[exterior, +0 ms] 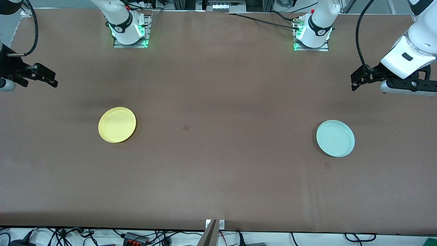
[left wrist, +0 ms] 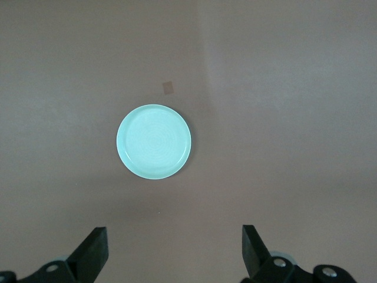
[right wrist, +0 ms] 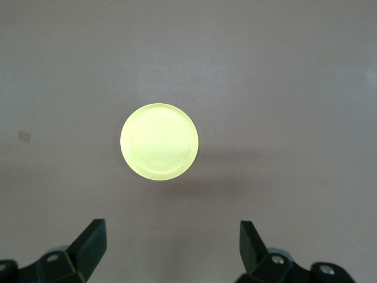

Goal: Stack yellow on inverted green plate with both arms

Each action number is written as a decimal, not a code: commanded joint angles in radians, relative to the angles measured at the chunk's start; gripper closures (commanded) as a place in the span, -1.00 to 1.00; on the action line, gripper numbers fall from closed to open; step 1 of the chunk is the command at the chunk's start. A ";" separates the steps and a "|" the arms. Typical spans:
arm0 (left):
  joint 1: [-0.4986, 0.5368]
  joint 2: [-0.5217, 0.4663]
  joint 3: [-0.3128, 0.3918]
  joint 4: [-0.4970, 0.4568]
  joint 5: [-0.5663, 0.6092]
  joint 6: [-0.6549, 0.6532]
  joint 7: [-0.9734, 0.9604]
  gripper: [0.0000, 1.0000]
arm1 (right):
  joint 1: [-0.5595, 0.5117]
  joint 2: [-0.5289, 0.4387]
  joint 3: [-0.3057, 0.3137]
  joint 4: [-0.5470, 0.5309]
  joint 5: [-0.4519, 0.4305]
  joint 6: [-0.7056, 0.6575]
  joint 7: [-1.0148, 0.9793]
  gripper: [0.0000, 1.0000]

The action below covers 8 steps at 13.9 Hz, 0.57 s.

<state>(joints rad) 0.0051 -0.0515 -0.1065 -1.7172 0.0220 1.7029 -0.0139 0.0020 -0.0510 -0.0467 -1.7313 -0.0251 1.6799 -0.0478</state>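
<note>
The yellow plate (exterior: 117, 124) (right wrist: 159, 141) lies flat on the brown table toward the right arm's end, open side up. Toward the left arm's end lies the pale green plate (exterior: 335, 138) (left wrist: 154, 141), its rim also turned up. My right gripper (exterior: 51, 80) (right wrist: 172, 233) hangs open over bare table at its end, high above and apart from the yellow plate. Over bare table at the other end, my left gripper (exterior: 355, 82) (left wrist: 175, 236) is open too, well clear of the green plate. Nothing sits between either pair of fingers.
The two arm bases (exterior: 129, 30) (exterior: 312, 34) stand at the table's edge farthest from the front camera. A small dark mark (exterior: 186, 127) lies between the plates and another (exterior: 327, 165) close to the green plate. Cables run under the nearest table edge (exterior: 218, 229).
</note>
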 commanded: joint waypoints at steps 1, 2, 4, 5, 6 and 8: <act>0.004 0.025 -0.004 0.044 -0.013 -0.028 0.017 -1.00 | -0.004 -0.032 0.001 -0.027 -0.016 -0.002 0.002 -1.00; 0.004 0.025 -0.004 0.044 -0.011 -0.028 0.017 -1.00 | -0.004 -0.032 -0.001 -0.024 -0.016 -0.003 0.002 -1.00; 0.004 0.025 -0.004 0.044 -0.013 -0.028 0.017 -1.00 | -0.007 -0.030 -0.002 -0.022 -0.016 -0.003 0.000 -1.00; 0.004 0.025 -0.004 0.044 -0.011 -0.028 0.017 -1.00 | -0.007 -0.030 -0.004 -0.019 -0.015 -0.006 0.000 -1.00; 0.004 0.030 -0.004 0.048 -0.011 -0.031 0.014 -1.00 | -0.007 -0.030 -0.004 -0.019 -0.013 -0.011 0.002 -1.00; 0.006 0.048 -0.004 0.076 -0.011 -0.074 0.015 -1.00 | -0.004 -0.027 -0.002 -0.019 -0.010 -0.014 0.002 -1.00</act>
<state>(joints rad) 0.0051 -0.0363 -0.1065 -1.7020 0.0220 1.6827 -0.0139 0.0014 -0.0516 -0.0543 -1.7313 -0.0252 1.6760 -0.0478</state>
